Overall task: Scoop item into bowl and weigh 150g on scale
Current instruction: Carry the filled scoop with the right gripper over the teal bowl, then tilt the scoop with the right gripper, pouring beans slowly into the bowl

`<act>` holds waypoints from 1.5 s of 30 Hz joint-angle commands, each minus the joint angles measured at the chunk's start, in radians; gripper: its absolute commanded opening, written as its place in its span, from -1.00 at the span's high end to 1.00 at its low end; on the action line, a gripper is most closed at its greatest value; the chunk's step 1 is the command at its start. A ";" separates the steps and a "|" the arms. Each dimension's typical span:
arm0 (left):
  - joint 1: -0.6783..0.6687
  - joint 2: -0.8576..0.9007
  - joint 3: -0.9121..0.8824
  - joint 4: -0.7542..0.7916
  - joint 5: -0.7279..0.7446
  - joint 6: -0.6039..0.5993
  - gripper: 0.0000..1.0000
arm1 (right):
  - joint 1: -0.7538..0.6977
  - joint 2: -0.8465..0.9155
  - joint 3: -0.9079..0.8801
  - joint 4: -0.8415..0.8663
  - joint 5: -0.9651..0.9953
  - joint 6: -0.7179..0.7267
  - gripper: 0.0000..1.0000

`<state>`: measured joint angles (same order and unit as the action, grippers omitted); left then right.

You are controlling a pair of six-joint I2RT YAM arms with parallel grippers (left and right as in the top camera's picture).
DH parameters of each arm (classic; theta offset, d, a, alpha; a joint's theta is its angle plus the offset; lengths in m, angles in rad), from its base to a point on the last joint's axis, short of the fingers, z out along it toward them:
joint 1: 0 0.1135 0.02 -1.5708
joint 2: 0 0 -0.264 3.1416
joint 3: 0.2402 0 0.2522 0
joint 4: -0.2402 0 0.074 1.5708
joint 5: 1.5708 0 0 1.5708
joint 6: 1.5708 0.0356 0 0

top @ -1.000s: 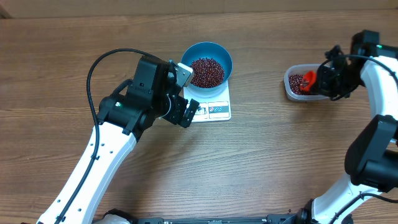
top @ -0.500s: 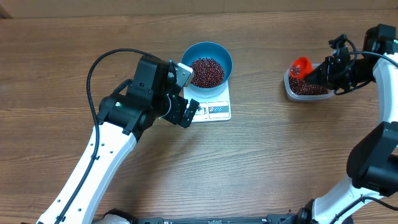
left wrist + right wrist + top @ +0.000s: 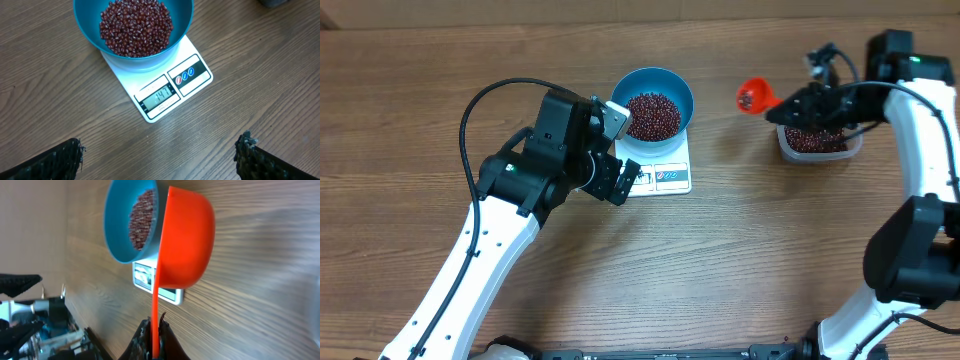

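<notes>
right gripper (image 3: 154, 339) fingers clamp the orange plastic scoop (image 3: 185, 240) by its handle; left gripper (image 3: 159, 150), fingers wide apart, hangs near the flat white rectangular scale (image 3: 192, 75).

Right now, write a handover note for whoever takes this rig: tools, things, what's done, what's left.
The left tool is open and empty, hovering in front of the scale.
The right tool is shut on the handle of the orange scoop, which is in the air between the clear tub and the blue bowl. Some beans seem to be inside.
The bowl sits on the scale, heaped with beans; the display reads 147.
Done: most scooping. Left: add a few beans, probably not the whole scoop.
</notes>
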<state>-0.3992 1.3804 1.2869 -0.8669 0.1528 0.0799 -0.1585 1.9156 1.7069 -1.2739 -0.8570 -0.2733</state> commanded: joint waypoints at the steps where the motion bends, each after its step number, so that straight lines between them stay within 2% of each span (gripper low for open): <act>1: 0.000 -0.006 -0.002 0.004 -0.006 -0.013 -0.99 | 0.069 -0.040 0.030 0.049 -0.015 0.070 0.93; 12: 0.000 -0.006 -0.002 0.004 -0.006 -0.013 -0.99 | 0.262 -0.040 0.081 0.140 0.163 0.197 0.92; 22: 0.000 -0.006 -0.002 0.004 -0.006 -0.013 -0.99 | 0.414 -0.040 0.137 0.169 0.410 0.200 0.92; 37: 0.000 -0.006 -0.002 0.004 -0.006 -0.013 -0.99 | 0.620 -0.041 0.159 0.198 0.935 0.221 0.92; 45: 0.000 -0.006 -0.002 0.004 -0.006 -0.013 -0.99 | 0.664 -0.041 0.159 0.226 1.014 0.221 0.92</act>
<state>-0.3992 1.3804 1.2869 -0.8669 0.1528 0.0799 0.4988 1.9156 1.8267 -1.0603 0.0956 -0.0593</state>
